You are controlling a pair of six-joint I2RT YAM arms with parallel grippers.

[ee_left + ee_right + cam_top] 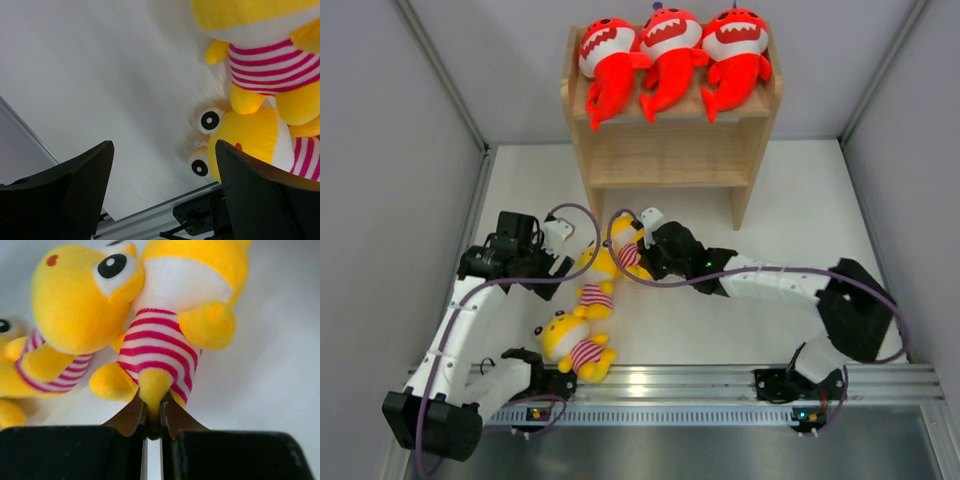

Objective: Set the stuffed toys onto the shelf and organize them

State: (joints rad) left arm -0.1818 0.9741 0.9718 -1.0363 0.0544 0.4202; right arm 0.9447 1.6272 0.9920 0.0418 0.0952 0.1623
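Top external shows you the shelf [670, 150] at 12 o'clock on the bench [800, 210]. Three sharks lie side by side on its top tier, tails hanging over the front edge: the left shark [608, 65], the middle shark [670, 55] and the right shark [735, 55].

Three yellow striped toys lie on the bench below the shelf, strung from the centre toward 7 o'clock: the far toy [625, 245], the middle toy [595, 285] and the near toy [575, 345].

In the right wrist view, your right fingers [165, 415] are clamped on one foot of the far toy, whose body touches the middle toy's head.

Your left fingers [556, 266] sit at 9 o'clock of the middle toy. The left wrist view shows them spread apart over the bench.
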